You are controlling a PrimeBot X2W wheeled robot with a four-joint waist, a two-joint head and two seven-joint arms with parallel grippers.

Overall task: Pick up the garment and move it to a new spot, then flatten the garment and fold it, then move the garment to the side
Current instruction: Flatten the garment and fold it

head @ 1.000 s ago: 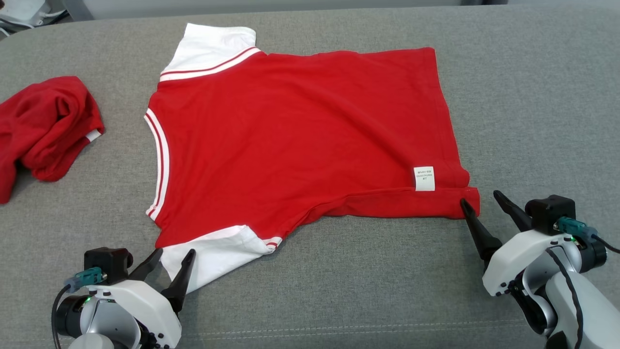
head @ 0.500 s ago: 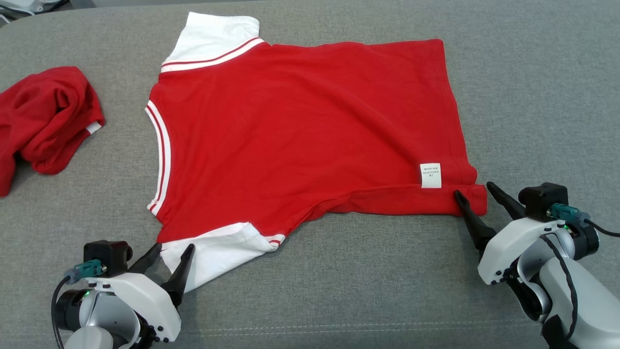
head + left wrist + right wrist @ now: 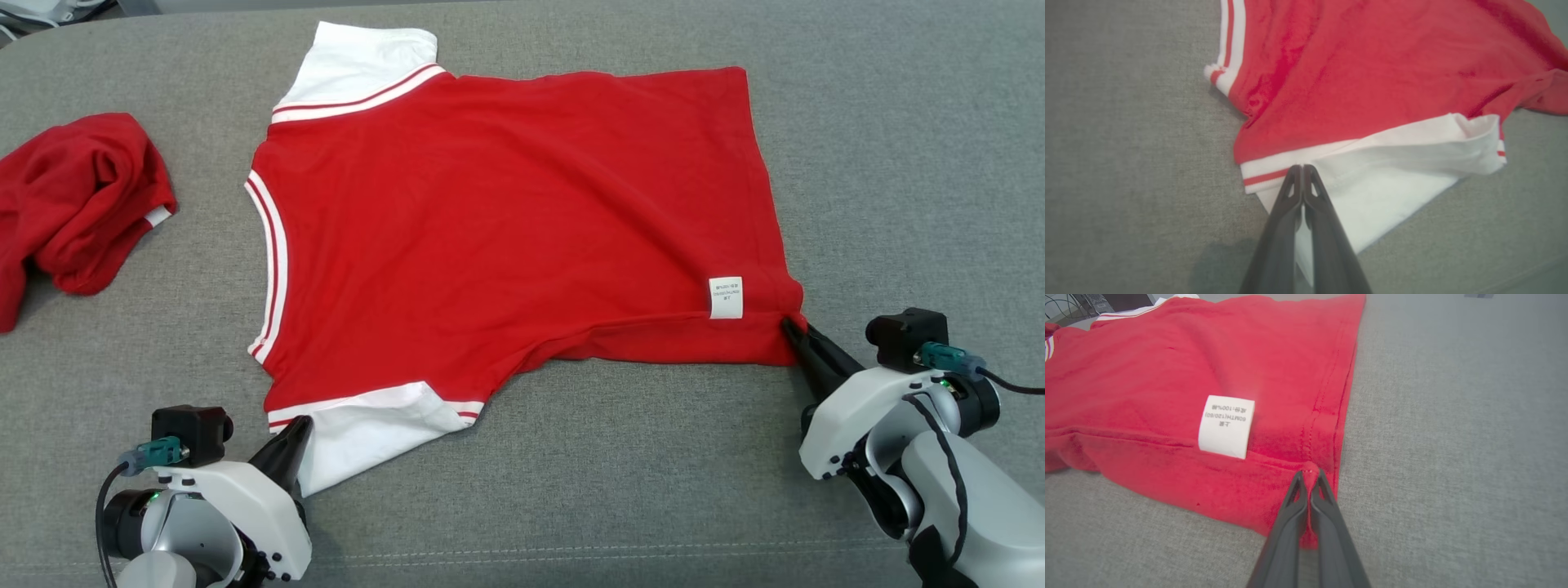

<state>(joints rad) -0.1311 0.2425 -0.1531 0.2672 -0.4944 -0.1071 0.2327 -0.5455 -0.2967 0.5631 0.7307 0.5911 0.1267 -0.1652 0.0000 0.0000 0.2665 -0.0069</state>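
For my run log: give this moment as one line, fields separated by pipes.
left gripper: shut on red shirt sleeve | right gripper: shut on hem corner | red shirt: spread on grey surface

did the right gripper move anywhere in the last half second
No. Against the white care label the right gripper sits where it was; it has only shut on the hem corner of the red shirt.

Soft matt red-and-white cloth garment [image 3: 506, 220], papery white label [image 3: 726, 297], on rough grey woven upholstery [image 3: 898, 163].
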